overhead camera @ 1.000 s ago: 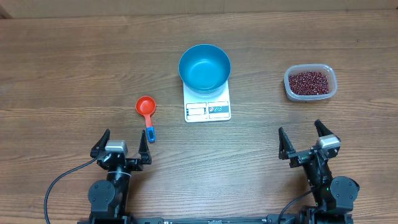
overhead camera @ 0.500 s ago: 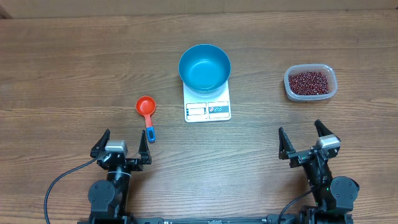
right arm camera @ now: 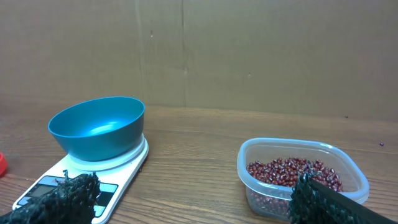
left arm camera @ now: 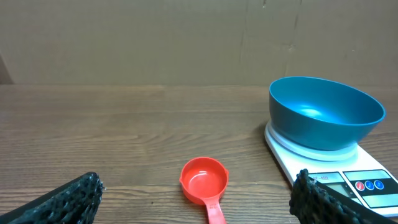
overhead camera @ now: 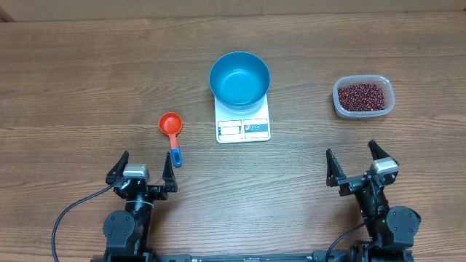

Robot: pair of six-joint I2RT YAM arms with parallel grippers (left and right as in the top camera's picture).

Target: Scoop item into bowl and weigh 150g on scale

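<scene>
Beans (overhead camera: 362,96) sit in a clear tub (overhead camera: 338,106) right of the scale (overhead camera: 243,129); the blue bowl (overhead camera: 239,80) rests on the scale, red scoop (overhead camera: 171,125) left of it. Wood-grain table (overhead camera: 73,87), plain brown wall (left arm camera: 124,43) behind. Left gripper (overhead camera: 143,161) and right gripper (overhead camera: 351,153) gape wide, empty.

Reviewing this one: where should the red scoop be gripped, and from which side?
Probably by its handle, from above, fingers closing across its narrow width. The red scoop lies flat with the cup facing up and the handle pointing back toward the open left gripper. The round cup is wider and should stay free for scooping.
</scene>
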